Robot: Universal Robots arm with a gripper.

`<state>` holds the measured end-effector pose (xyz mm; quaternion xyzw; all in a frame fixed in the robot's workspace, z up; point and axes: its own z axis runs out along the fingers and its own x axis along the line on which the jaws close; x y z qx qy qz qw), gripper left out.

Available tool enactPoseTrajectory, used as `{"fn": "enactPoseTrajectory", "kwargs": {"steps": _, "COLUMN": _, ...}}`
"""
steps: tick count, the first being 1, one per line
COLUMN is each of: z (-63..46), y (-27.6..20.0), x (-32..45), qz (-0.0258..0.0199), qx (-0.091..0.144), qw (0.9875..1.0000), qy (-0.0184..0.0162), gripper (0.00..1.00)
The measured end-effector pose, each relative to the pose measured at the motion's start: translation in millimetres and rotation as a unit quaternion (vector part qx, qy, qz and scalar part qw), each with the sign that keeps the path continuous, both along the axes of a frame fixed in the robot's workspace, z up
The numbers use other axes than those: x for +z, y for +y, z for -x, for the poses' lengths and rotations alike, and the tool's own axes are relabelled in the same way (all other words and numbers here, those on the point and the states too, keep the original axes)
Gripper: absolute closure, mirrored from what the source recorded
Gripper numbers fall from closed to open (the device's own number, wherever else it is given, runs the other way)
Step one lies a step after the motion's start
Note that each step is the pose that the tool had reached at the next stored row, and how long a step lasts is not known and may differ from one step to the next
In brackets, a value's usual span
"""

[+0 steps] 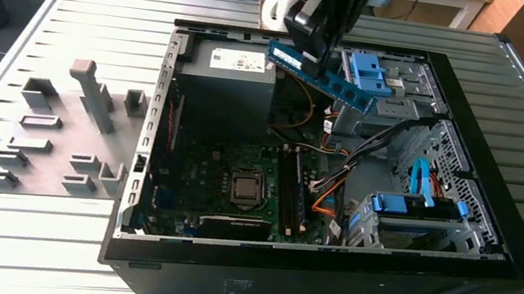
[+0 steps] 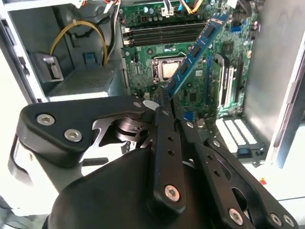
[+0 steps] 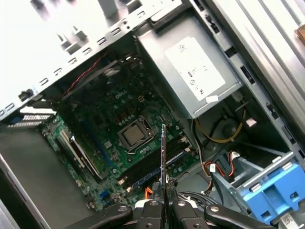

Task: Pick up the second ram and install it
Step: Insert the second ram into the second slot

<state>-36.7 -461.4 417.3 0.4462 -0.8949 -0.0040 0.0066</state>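
**STATUS:** pick-up done, install not done.

1. **Tool**: closed narrow on the second ram, gripping it near its middle. In both wrist views the fingers pinch the board from either side, and the rest of the stick juts out past the tips.

2. **Ram pos.:** lifted in the air over the far part of the open PC case, roughly above the gap btwn the power supply and the blue drive cage. In the exterior view the stick is slanted, one end toward the exterior view's right. It touches nothing but the tool.

3. **Target area:** the motherboard lies flat on the case floor, nearer than the ram. The memory slots run just beside the CPU socket, on the exterior view's right of it. The ram is well apart from the slots, not yet lined up w/ them and not seated. Cannot tell whether a neighbouring slot already carries a stick.

4. **Pick-up station:** the grey fixture blocks sit on the worktop, on the exterior view's left of the case. The tool is well clear of them.

**Progress (est.):** about halfway. Grasp and lift are complete, carry over the case is under way. Alignment and seating are outstanding.
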Motion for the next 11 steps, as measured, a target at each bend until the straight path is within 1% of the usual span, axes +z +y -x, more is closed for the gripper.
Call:
{"fn": "enactPoseTrajectory", "kwargs": {"steps": 3, "z": 0.0, "y": 0.0, "x": -0.5, "qz": 0.0, "qx": -0.027, "qw": 0.9996, "qy": 0.0, "gripper": 0.86}}
{"fn": "enactPoseTrajectory", "kwargs": {"steps": 6, "z": 0.0, "y": 0.0, "x": -0.9, "qz": 0.0001, "qx": -0.053, "qw": 0.9986, "qy": 0.0, "gripper": 0.86}}
{"fn": "enactPoseTrajectory", "kwargs": {"steps": 8, "z": 0.0, "y": 0.0, "x": -0.9, "qz": 0.0, "qx": -0.06, "qw": 0.9982, "qy": 0.0, "gripper": 0.86}}
{"fn": "enactPoseTrajectory", "kwargs": {"steps": 11, "z": 0.0, "y": 0.0, "x": -1.0, "qz": 0.0, "qx": -0.061, "qw": 0.9982, "qy": 0.0, "gripper": 0.86}}
